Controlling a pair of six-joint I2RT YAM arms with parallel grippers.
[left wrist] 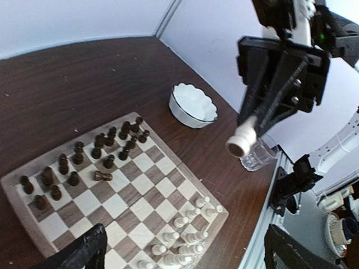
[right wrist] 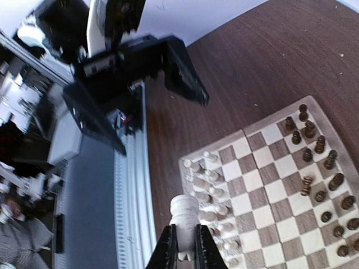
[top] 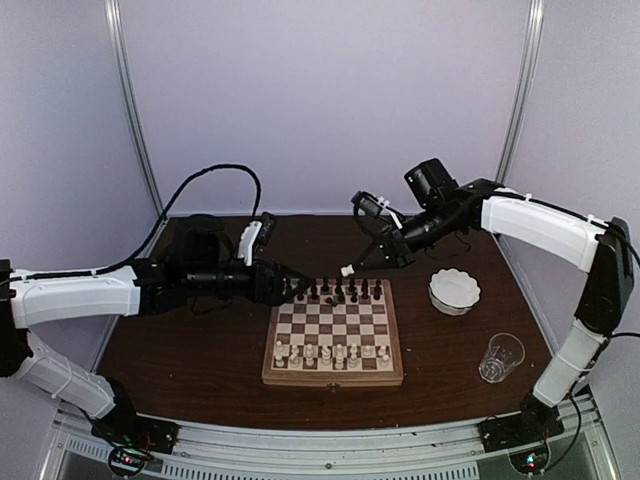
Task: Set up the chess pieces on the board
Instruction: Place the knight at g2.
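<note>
The board [top: 333,335] lies mid-table. Dark pieces [top: 340,290] fill its far rows and cream-white pieces [top: 330,352] its near rows. My right gripper [top: 352,267] hovers above the board's far edge, shut on a cream-white piece [right wrist: 184,221], which also shows in the left wrist view [left wrist: 242,140]. My left gripper [top: 292,285] hangs over the board's far left corner, open and empty, its fingers [left wrist: 84,249] wide apart. One dark piece [left wrist: 102,176] lies on its side in front of the dark rows.
A white scalloped bowl [top: 454,291] stands right of the board, with a clear glass [top: 501,357] nearer the front right. The table's rail [top: 330,450] runs along the front edge.
</note>
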